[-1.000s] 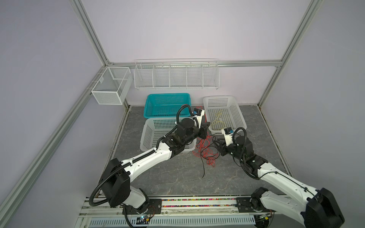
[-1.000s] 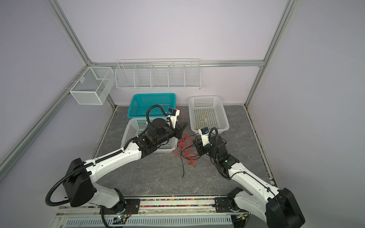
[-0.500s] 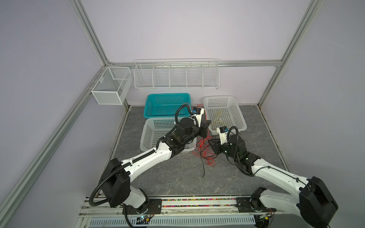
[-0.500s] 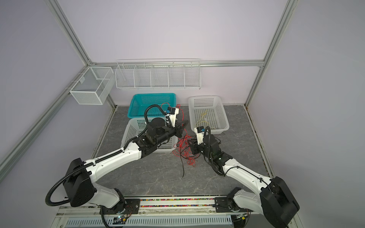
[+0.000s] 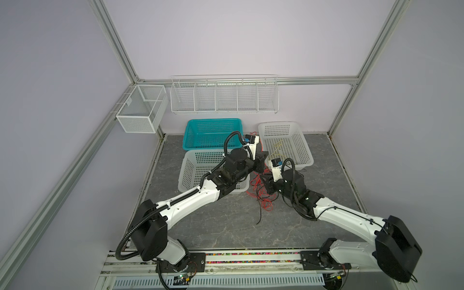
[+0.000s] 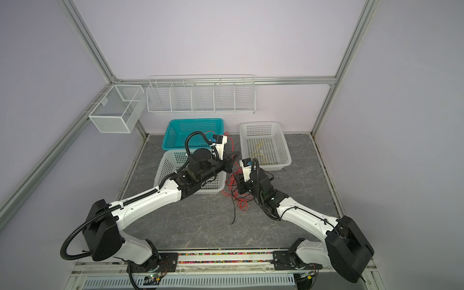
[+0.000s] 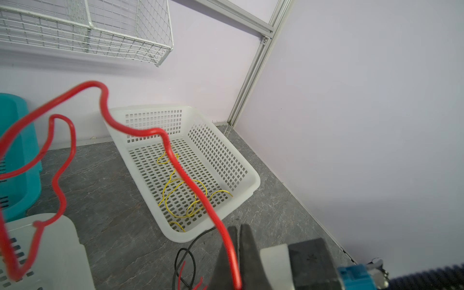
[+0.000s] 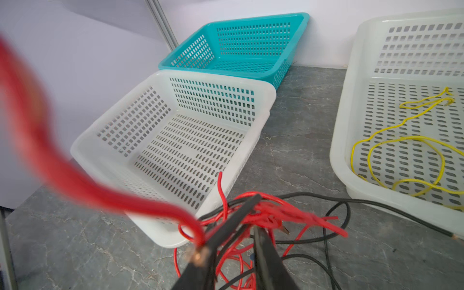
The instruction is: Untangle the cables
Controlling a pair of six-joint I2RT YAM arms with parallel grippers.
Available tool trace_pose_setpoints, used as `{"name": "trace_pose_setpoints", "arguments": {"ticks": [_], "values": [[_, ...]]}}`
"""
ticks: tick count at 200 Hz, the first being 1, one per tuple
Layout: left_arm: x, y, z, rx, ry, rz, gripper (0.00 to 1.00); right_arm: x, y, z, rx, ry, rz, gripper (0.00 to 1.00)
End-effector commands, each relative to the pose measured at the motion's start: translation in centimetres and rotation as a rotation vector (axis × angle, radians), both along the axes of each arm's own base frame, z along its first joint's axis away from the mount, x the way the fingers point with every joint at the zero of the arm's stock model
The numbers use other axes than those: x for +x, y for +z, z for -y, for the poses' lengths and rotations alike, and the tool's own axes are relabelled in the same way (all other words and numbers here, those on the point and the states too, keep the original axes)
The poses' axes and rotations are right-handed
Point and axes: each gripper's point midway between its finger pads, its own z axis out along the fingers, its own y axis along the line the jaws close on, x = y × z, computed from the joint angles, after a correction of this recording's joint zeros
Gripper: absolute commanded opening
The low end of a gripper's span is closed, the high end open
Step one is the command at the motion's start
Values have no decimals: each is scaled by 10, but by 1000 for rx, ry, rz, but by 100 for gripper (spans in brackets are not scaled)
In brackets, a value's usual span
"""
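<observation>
Left claw [image 7: 237,227] clamped on a red cable [image 7: 108,118], raised at 12 o'clock of the tangle of cables [image 5: 261,198] on the grey floor [image 5: 226,226]; right claw [image 8: 256,212] down in that tangle, jaws slightly apart around red strands, pinching or not I cannot tell; yellow cable [image 5: 277,148] lies in the white basket [image 5: 283,123] at 1 o'clock.

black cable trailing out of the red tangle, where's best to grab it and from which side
Probably best by the free tail of the black cable, which trails out of the red tangle toward the front of the table. Come down from above, jaws across it: that stretch lies flat, clear of red loops.
</observation>
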Motion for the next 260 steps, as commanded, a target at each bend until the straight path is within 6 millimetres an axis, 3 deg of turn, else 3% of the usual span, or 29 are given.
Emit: {"name": "trace_pose_setpoints", "arguments": {"ticks": [1, 30, 67, 142, 260], "values": [[1, 21, 4, -51, 0, 18, 0, 9, 10, 2, -21, -48, 68, 27], [1, 17, 4, -46, 1, 10, 0, 6, 18, 0, -27, -39, 141, 26], [7, 12, 3, -27, 29, -8, 0, -14, 29, -7, -76, 88, 222, 26], [17, 22, 2, -46, 82, -31, 0, -43, 26, 27, -138, 94, 293, 26], [7, 20, 9, -53, 32, -79, 0, -16, 37, 18, -181, 40, 378, 25]]}}
